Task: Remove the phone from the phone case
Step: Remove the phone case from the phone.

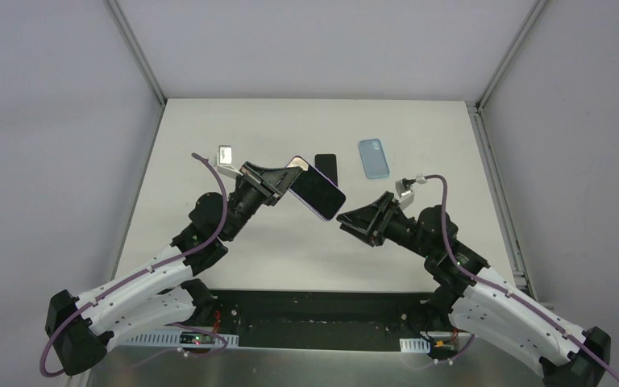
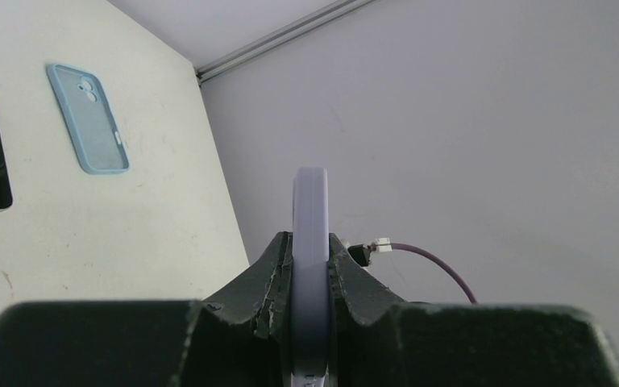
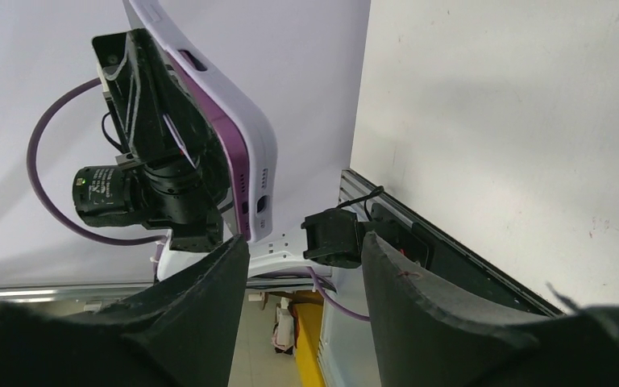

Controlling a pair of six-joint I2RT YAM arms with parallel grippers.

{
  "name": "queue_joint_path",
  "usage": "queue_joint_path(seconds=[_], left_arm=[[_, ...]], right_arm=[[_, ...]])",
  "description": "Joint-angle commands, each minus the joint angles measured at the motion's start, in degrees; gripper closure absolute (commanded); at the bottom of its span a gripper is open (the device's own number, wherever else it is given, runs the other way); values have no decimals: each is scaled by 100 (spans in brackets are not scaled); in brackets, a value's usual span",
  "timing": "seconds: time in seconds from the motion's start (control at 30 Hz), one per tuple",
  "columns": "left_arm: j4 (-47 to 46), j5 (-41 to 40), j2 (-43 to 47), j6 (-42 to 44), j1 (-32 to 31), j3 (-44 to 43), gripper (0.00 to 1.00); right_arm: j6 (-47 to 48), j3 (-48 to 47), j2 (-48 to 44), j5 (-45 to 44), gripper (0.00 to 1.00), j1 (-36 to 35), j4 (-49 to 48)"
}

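The left pincer (image 1: 288, 182) is clenched on the cased phone (image 1: 319, 190), held aloft over the worktop (image 1: 290, 250); the right pincer (image 1: 345, 222) stands released just beside its lower corner, gripping nothing; the lavender case (image 3: 251, 153) is not yet off, so the separating remains.

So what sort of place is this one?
Probably a robotics lab cell: bare white table, plain grey wall panels in metal framing, a left arm and right arm bolted at its edge.

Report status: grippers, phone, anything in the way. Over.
Left gripper shut on cased phone, held aloft, not yet separated. Right gripper open, just short of its lower end, no contact. Nothing between them; black phone and blue case lie behind.
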State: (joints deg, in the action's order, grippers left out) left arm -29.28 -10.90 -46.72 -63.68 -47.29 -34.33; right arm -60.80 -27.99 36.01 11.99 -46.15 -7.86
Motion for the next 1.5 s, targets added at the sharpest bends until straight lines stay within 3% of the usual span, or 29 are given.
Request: queue_joint_path(seconds=[0.0,0.37,0.57,0.83,1.47], left_arm=[[-544,120,94,-83,-38,-364,100],[-544,168,40,-127,-39,-360,100],[-544,72,88,-79,-44,-320,100],[-544,73,124,-70,-44,-312,100],[-544,175,-14,-136,-41,-373,100]], right_arm=[[41,-239,92,-104,44,-32,-115],[-18,-223,158,-144,45,-34,-191],[88,-153,-68,-83,38,-32,-75],[275,-46,-393,-39,36,-34,170],[64,-241,-80,-138,47,-43,-123]])
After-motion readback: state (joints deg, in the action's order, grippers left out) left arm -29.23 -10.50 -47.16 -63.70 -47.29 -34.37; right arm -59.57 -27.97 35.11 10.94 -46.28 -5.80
